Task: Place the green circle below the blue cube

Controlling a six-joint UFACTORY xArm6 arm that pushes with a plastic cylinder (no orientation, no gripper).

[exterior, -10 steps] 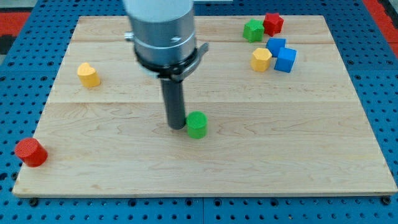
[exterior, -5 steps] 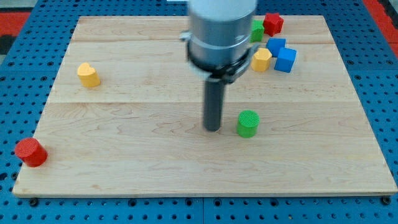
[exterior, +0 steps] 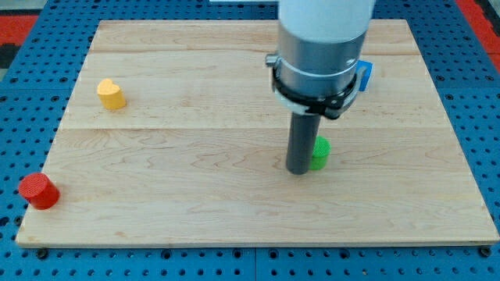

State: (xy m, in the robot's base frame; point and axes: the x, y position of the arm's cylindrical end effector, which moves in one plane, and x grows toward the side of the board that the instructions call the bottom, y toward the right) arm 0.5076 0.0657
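Note:
The green circle (exterior: 320, 152) is a short green cylinder right of the board's middle, partly hidden by my rod. My tip (exterior: 298, 169) rests on the board right against the cylinder's left side. A blue cube (exterior: 364, 74) shows only as a sliver at the arm's right edge, up and to the right of the green circle. The other blocks near it are hidden behind the arm.
A yellow block (exterior: 111, 94) sits at the upper left. A red cylinder (exterior: 38, 190) stands at the board's lower left corner. The wooden board (exterior: 156, 195) lies on a blue pegboard surface.
My tip has moved right, pushing the green circle right from the board's middle. The arm now covers the block cluster at the upper right.

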